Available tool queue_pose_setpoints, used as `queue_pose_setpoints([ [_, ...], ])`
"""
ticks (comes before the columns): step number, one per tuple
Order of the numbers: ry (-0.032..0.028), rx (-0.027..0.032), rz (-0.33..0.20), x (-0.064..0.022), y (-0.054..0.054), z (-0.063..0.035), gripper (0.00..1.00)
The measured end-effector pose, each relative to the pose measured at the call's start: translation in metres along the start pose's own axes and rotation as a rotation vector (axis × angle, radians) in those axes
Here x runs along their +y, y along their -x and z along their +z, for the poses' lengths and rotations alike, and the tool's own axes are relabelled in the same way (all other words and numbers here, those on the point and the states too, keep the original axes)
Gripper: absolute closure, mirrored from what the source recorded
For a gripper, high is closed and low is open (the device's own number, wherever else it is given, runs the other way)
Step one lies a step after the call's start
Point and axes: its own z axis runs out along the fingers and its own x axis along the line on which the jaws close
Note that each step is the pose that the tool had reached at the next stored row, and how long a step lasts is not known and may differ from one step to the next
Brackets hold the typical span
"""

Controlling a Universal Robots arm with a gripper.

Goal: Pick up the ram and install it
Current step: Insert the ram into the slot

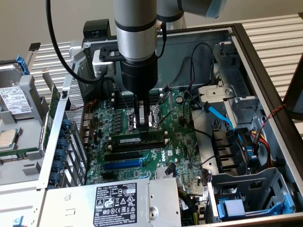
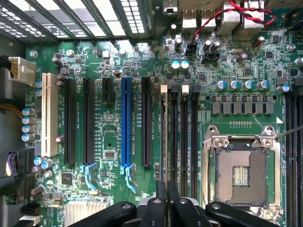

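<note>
The ram (image 1: 137, 140) stands on edge along a black slot (image 2: 183, 137) on the motherboard (image 1: 182, 142), just beside the processor socket (image 2: 241, 175). The gripper (image 1: 143, 126) is clenched on the ram's top edge near the middle. It will likely seat best if held upright, lined up with the slot and pressed down evenly at both ends.

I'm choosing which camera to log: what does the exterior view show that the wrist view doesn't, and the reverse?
Exterior view: a grey power supply box with a black label, a blue cable, the pale label on the long dark-green ram stick. Wrist view: a long white slot. Both: the gripper shut on the ram stick, the long blue slot, the silver-framed processor socket.
</note>
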Motion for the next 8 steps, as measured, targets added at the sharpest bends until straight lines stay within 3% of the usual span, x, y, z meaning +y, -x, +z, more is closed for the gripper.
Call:
queue_pose_setpoints([
  [8, -0.0001, -0.0002, 0.000, 0.0000, 0.0001, 0.0014, 0.87],
])
